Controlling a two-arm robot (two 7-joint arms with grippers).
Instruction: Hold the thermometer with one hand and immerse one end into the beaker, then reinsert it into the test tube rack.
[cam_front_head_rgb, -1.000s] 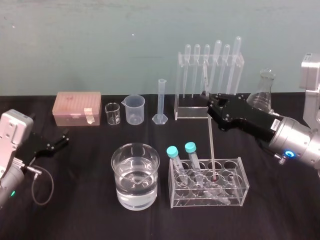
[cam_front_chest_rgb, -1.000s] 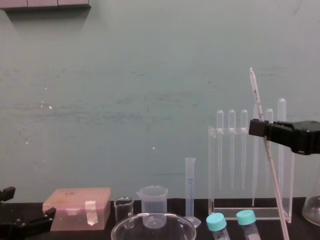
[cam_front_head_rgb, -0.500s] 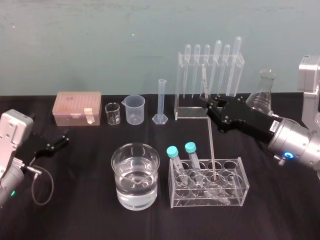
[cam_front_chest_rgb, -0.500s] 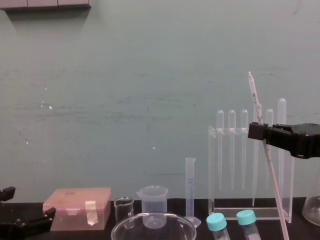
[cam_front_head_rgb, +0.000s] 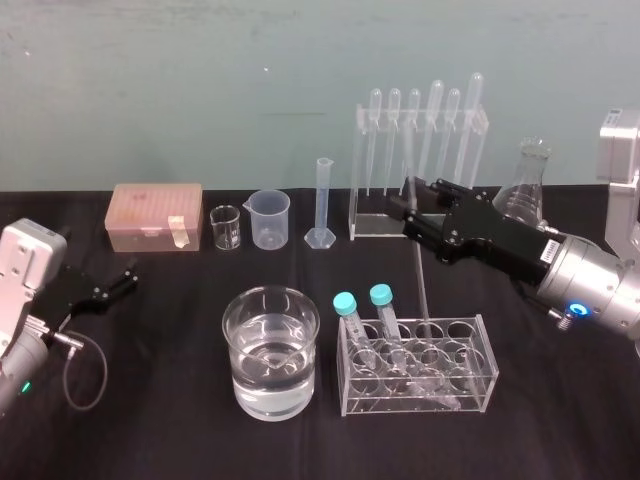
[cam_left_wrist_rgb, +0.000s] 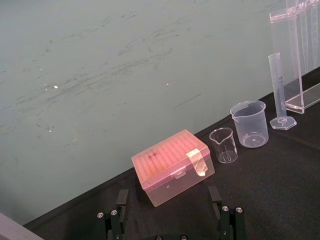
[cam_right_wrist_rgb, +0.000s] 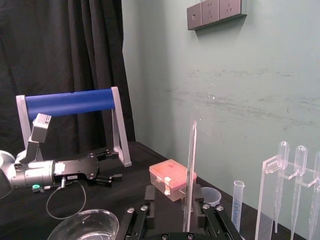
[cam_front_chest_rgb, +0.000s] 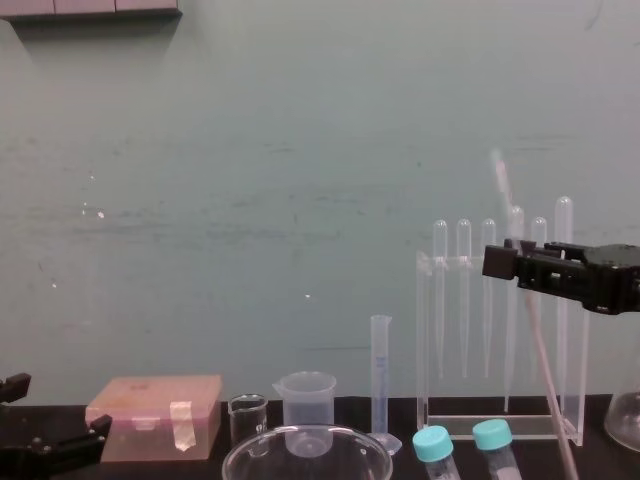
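The thermometer (cam_front_head_rgb: 420, 280) stands nearly upright, its lower end in a cell of the low clear test tube rack (cam_front_head_rgb: 485, 372) at front right. My right gripper (cam_front_head_rgb: 410, 208) is at its upper half, open, with one finger on each side of the rod. In the right wrist view the thermometer (cam_right_wrist_rgb: 190, 170) rises between the spread fingers, close to one of them. From the chest the thermometer (cam_front_chest_rgb: 530, 320) looks smeared beside the right gripper (cam_front_chest_rgb: 500, 262). The wide beaker (cam_front_head_rgb: 270, 350), part full of water, sits left of the rack. My left gripper (cam_front_head_rgb: 125, 278) rests open at far left.
Along the back stand a pink box (cam_front_head_rgb: 155, 215), a tiny glass beaker (cam_front_head_rgb: 226, 227), a plastic spouted beaker (cam_front_head_rgb: 270, 218), a graduated cylinder (cam_front_head_rgb: 322, 205), a tall acrylic stand with pipettes (cam_front_head_rgb: 420, 150) and a conical flask (cam_front_head_rgb: 525, 185). Two teal-capped tubes (cam_front_head_rgb: 350, 305) lean in the rack.
The right gripper has opened and let go of the thermometer, shifting slightly left. The thermometer stays in the low rack, its top swaying a little. The left arm has not moved.
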